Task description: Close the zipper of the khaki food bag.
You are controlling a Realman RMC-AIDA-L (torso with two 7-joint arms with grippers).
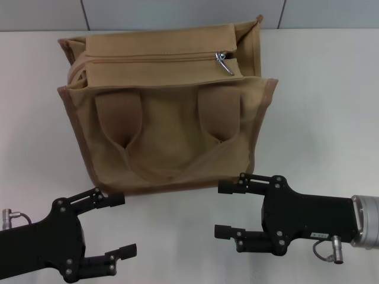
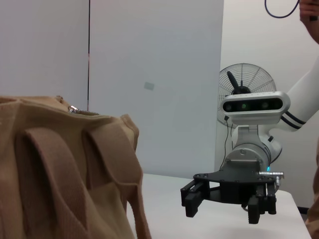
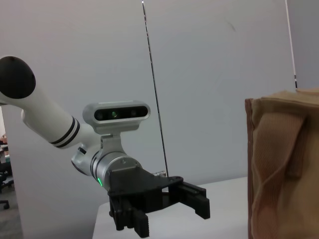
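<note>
Sitting on white table (image 1: 331,106), khaki food bag (image 1: 166,148) (grey wall (image 1: 177,12) behind).

this looks like a robotics lab or test room rather than a home; a plain white table (image 1: 331,89) stands against bare pale panelled walls (image 2: 149,59) with thin dark seams; a dark grey pedestal fan (image 2: 245,82) stands in a corner of the left wrist view, and a black cable (image 2: 281,12) loops down at that view's upper edge; at the edge of the right wrist view, part of a wheeled office chair (image 3: 4,177) shows beside the table
</note>
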